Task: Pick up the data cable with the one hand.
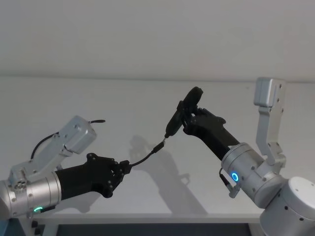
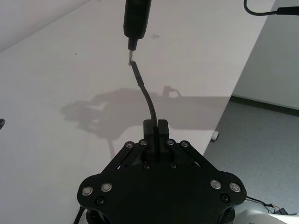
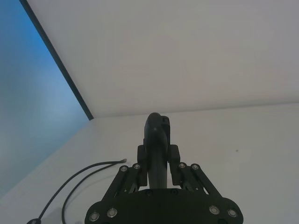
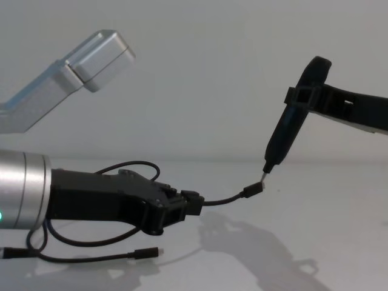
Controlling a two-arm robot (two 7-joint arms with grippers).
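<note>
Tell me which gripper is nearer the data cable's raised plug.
Left. The left gripper is shut on the data cable just behind that plug; the right gripper holds a black tool whose tip meets it.

From my left wrist cam, my left gripper (image 2: 156,127) sits bottom centre, fingers (image 2: 149,128) pinched on the cable (image 2: 148,100). The cable curves up to its plug (image 2: 136,71) in the upper middle. A black tool (image 2: 136,18) pokes down from the top edge, its metal tip right at the plug. White table (image 2: 60,74) behind, floor on the right.
</note>
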